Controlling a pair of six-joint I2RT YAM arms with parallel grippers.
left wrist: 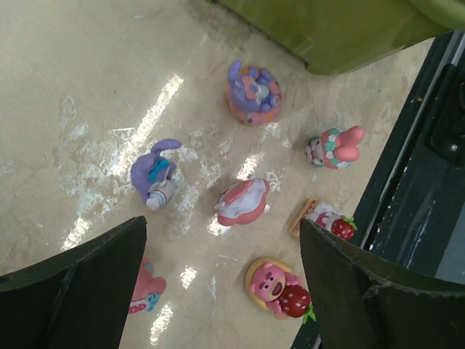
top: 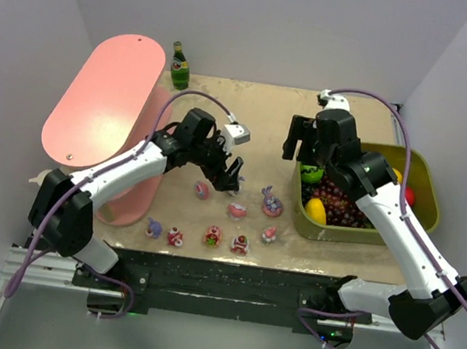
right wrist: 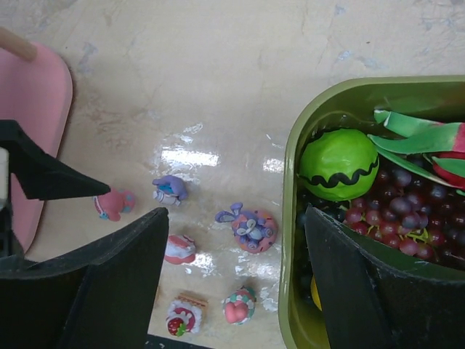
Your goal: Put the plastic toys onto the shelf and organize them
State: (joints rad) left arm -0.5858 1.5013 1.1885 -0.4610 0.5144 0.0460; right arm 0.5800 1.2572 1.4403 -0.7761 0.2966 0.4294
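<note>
1. The left pincer (top: 231,180) hangs wide open and empty above the scattered plastic toys (top: 236,210). In its wrist view a pink-and-white toy (left wrist: 243,202) lies on the counter (left wrist: 87,94) roughly between the fingers, untouched
2. The right pincer (top: 302,152) is also spread with nothing in it, poised over the rim of the green tub (right wrist: 289,174) of fake fruit
3. Every toy in view lies on the counter. The shelf (top: 106,97) stands at the left and no toy shows on its top tier; the lower tiers are hidden from above
4. Crowding is a risk: the purple bunny (left wrist: 154,174) and a pink toy (left wrist: 149,287) half hidden behind a finger lie near the target, so a wide descent could knock one aside or trap two
5. The toys are tiny and rounded, so an off-centre pinch could squirt one across the glossy counter
6. The strawberry cake toy (left wrist: 323,218) and the pink bear (left wrist: 276,283) sit close to the near edge, where a nudge might tip them off
7. The right pincer is nearer the fruit than the toys, so it could grab the wrong thing, or clash with the left arm if both reach into the same patch
</note>
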